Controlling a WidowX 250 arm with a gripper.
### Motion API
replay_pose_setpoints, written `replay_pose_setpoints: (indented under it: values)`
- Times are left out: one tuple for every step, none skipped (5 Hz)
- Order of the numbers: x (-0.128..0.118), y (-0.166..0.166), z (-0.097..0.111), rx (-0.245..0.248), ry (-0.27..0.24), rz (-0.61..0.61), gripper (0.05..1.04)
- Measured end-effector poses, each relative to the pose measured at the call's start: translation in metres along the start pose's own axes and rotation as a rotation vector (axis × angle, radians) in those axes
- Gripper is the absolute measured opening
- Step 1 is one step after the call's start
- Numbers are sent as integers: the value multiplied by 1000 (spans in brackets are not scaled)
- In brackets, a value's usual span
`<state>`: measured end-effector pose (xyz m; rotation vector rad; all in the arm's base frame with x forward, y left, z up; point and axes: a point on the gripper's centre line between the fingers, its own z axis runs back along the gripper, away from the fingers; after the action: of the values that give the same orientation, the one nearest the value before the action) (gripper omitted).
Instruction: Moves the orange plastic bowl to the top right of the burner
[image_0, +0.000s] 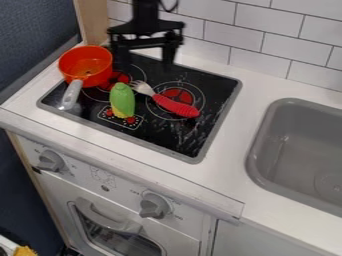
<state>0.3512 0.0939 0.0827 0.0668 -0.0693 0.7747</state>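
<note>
The pot (97, 76) is upright at the left edge of the stove (159, 136), towards its back corner, with its mouth facing up. Its grey handle (72, 93) points to the front, angled slightly left, so the long axis runs from the back of the stove towards its front left.

Just right of the pot lies the corn (122, 100), green with yellow at its front end, its length running back to front. Beside its back end are the tines of the fork (176, 105), which lies slantwise, its red handle running over the right burner (179, 95) towards the front right. Corn and fork both lie on the side of the pot towards that burner, and the fork covers part of it.

The end effector (145, 56) hangs over the back of the stove, right of the pot, wide open and holding nothing. The stove is set in the white desk (230, 130); farther right is the grey sink (294, 150), and a tiled wall (267, 30) rises behind.
</note>
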Motion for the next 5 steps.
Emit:
replay_pose_setpoints:
  values:
    - [25, 26, -8, 28, -22, 62, 1000]
    - [46, 57, -8, 68, -70, 126, 1000]
    - [56, 85, -9, 88, -83, 189, 1000]
    - [69, 105, -17, 74, -86, 270, 1001]
    - [77, 108, -32, 79, -119, 320, 1000]
